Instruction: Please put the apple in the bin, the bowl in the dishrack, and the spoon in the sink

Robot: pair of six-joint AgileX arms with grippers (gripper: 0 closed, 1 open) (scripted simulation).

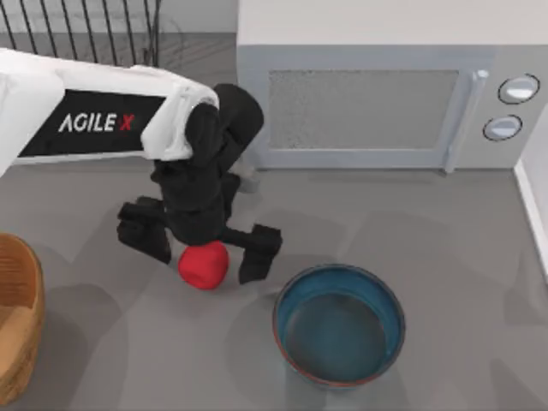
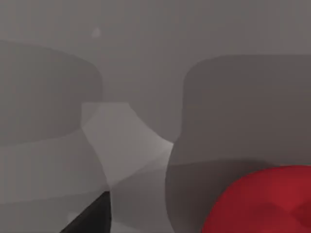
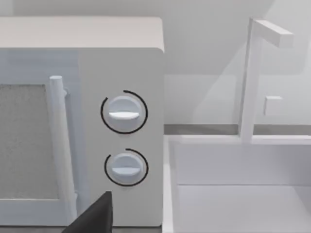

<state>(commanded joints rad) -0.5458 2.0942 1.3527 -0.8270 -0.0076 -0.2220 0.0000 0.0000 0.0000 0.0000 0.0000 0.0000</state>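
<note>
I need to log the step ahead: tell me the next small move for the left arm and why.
Probably close the left claw on the apple. Its fingers stand open on either side of the red fruit on the table, so a squeeze should secure it before any lift toward the bin at the table's left edge.

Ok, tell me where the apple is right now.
In the top view the apple sits on the table left of centre, between the open fingers of the left tool, with the bowl to its right and the bin at the left edge.
</note>
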